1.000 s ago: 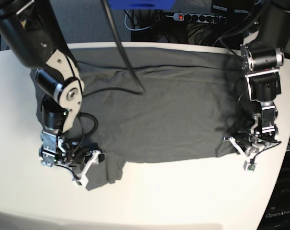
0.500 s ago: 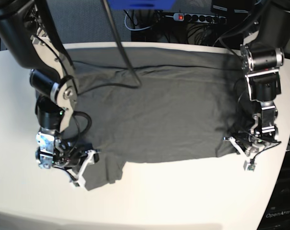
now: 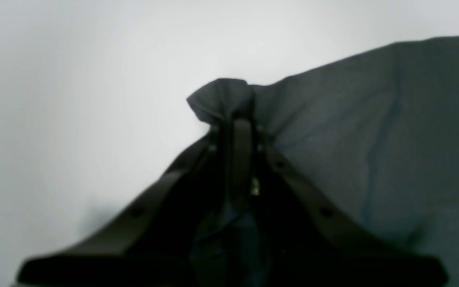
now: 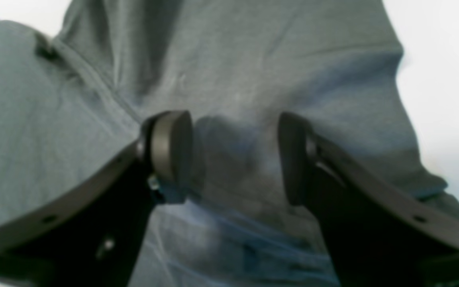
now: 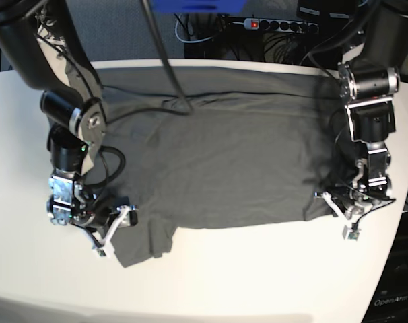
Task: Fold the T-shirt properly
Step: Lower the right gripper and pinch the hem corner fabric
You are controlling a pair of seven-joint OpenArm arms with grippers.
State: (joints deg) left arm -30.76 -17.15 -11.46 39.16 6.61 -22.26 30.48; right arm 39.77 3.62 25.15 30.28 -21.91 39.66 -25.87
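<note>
My left gripper [image 3: 235, 119] is pressed together on a bunched corner of the T-shirt [image 3: 373, 119], the small puff of dark cloth poking out just past my fingertips; in my left wrist view the white table [image 3: 74, 79] fills everything to the left of that pinch and the shirt runs away to the right. In the base view that same gripper [image 5: 350, 202] sits low at the shirt's near corner on that view's right side, close to the table's edge.

My right gripper [image 4: 235, 155] has its two pads spread apart with the shirt's fabric lying under and between them, nothing clamped; one round pad [image 4: 171, 147] stands to the left and the other to the right, and wrinkled cloth with a seam runs up behind them. In the base view it [image 5: 113, 225] hangs at the near corner on that view's left side, just by the sleeve that juts toward the table's front.

Beyond both of my grippers the T-shirt [image 5: 231, 148] lies spread flat across the table [image 5: 258, 276], dark olive-grey, reaching to the far edge. Behind the table a power strip [image 5: 275, 25] and loose cables lie on the floor
</note>
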